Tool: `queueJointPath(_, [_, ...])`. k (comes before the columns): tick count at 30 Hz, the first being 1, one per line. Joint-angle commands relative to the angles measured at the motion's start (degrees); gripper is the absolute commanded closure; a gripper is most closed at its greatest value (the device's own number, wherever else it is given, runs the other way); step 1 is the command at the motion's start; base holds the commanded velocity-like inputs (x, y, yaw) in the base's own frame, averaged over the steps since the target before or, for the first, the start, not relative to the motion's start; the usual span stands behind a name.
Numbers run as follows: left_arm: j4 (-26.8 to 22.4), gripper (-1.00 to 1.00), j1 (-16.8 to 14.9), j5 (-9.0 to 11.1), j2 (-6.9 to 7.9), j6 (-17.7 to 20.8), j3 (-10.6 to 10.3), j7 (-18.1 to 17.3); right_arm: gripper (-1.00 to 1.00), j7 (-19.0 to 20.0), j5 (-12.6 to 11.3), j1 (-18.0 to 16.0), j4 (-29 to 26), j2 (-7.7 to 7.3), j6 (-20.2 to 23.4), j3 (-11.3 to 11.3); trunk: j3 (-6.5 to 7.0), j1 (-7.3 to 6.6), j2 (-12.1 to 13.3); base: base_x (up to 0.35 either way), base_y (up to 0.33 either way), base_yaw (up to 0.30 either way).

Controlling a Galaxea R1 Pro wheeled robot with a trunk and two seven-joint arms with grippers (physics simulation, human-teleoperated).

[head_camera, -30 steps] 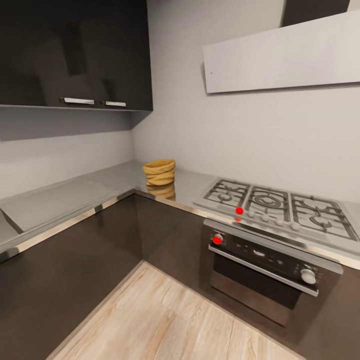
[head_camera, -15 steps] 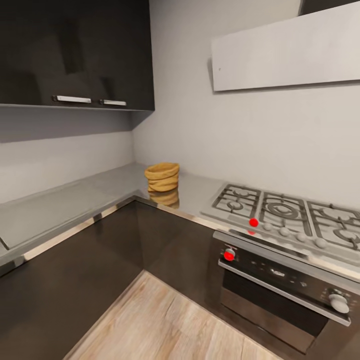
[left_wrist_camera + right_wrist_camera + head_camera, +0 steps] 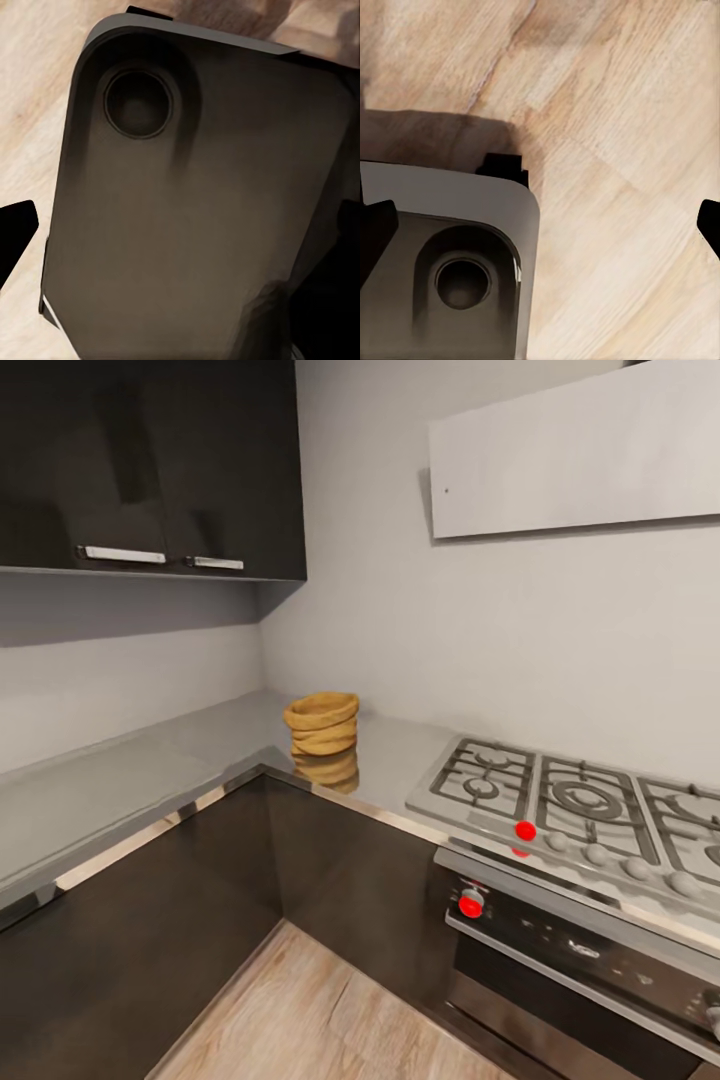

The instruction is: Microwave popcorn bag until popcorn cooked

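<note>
Head view: one squat mustard-tan burlap popcorn bag [image 3: 322, 723] sits in the corner of the grey metallic L-shaped countertop [image 3: 120, 790], near its shiny steel edge, with bare slab on both sides. One steel gas hob [image 3: 580, 810] lies beside it, above one dark oven [image 3: 590, 970]. Pale wood floor [image 3: 330, 1020] lies open below. Wrist views show dark tips over a grey robot base [image 3: 195, 225], perhaps each end effector; apart or together, I cannot tell.
</note>
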Motion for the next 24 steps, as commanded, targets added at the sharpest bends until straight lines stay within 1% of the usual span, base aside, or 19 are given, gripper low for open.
queueJointPath(1, [0.0, -1.0, 0.0, 0.4, -0.06, -0.1, 0.0, 0.0, -1.0, 0.1, 0.6, -0.1, 0.2, -0.04, -0.3, -0.1, -0.05, 0.01, 0.0, 0.023, 0.0, 0.0])
queueJointPath(6, [0.0, -1.0, 0.0, 0.8, -0.05, -0.1, 0.1, 0.1, -1.0, 0.1, 0.6, -0.1, 0.2, -0.06, -0.4, -0.1, -0.05, 0.01, 0.0, 0.007, 0.0, 0.0])
queueJointPath(7, [0.0, -1.0, 0.0, 1.5, 0.0, -0.1, 0.1, 0.1, -1.0, 0.0, 0.6, -0.1, 0.2, -0.06, -0.4, -0.1, -0.05, 0.01, 0.0, 0.0, 0.0, 0.0])
queueJointPath(11, [0.0, -1.0, 0.1, 2.3, 0.03, -0.1, 0.0, 0.2, -1.0, 0.1, 0.6, -0.1, 0.2, -0.05, -0.4, -0.1, -0.05, 0.01, 0.0, 0.0, 0.0, 0.0])
queueJointPath(24, [0.0, -1.0, 0.0, 2.4, 0.05, -0.1, 0.0, 0.2, -1.0, 0.1, 0.6, -0.1, 0.2, -0.02, -0.4, -0.1, 2.29, -2.85, 5.2, 0.0, 0.0, 0.0])
